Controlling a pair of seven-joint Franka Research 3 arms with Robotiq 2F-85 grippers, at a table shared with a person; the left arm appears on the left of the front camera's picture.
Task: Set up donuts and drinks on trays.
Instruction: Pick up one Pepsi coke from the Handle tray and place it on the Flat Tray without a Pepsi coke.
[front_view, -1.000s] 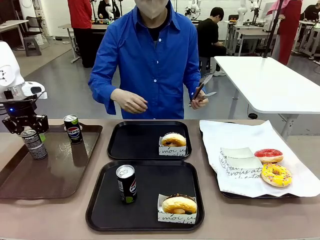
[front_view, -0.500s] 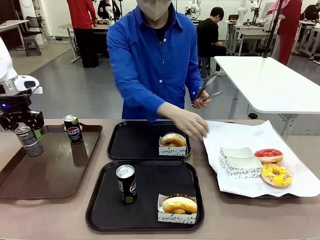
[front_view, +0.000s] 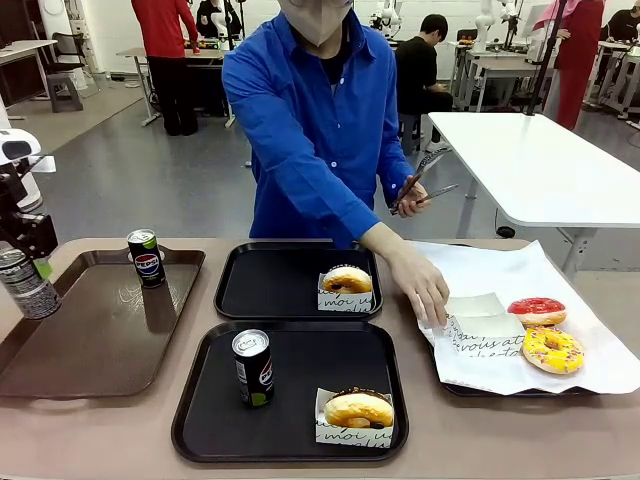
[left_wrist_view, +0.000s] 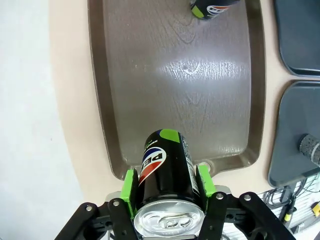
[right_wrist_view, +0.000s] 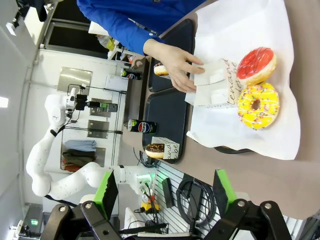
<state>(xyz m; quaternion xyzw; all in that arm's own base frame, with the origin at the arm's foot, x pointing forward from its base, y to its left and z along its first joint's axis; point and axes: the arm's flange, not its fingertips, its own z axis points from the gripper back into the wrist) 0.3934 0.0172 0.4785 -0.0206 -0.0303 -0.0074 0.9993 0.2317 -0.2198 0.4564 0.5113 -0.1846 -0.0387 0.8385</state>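
While it hangs half out of shot at the picture's left edge, left gripper (front_view: 25, 268): fingers clamped on a drink, arm above mostly cropped.
held can (left_wrist_view: 167, 170): black with a green base. Silver top faces the wrist camera and the long axis runs along the fingers. The base points down at the end rim of the brown tray (left_wrist_view: 175, 75). From the front it leans a little, top toward the picture's left (can't read the print from there).
second can (front_view: 147, 258): upright at the brown tray's far corner, chopped by the top edge in the left wrist view.
third can (front_view: 253, 367): upright on the near black tray (front_view: 215, 400), left of a chocolate donut (front_view: 358, 408) in its printed sleeve.
far black tray (front_view: 270, 290): one sleeved donut (front_view: 347, 279) on its right side, icing hard to make out.
white paper (front_view: 500, 265): red donut (front_view: 537, 311) and yellow donut (front_view: 552, 350) lie flat, just beside each other. The tray underneath is mostly hidden.
person's hand (front_view: 425, 292): resting on the empty sleeves (front_view: 480, 325), covering their left corner. The other hand (front_view: 405, 203) holds tongs (front_view: 418, 168).
right gripper (right_wrist_view: 166, 187): fingers spread wide, nothing between them.
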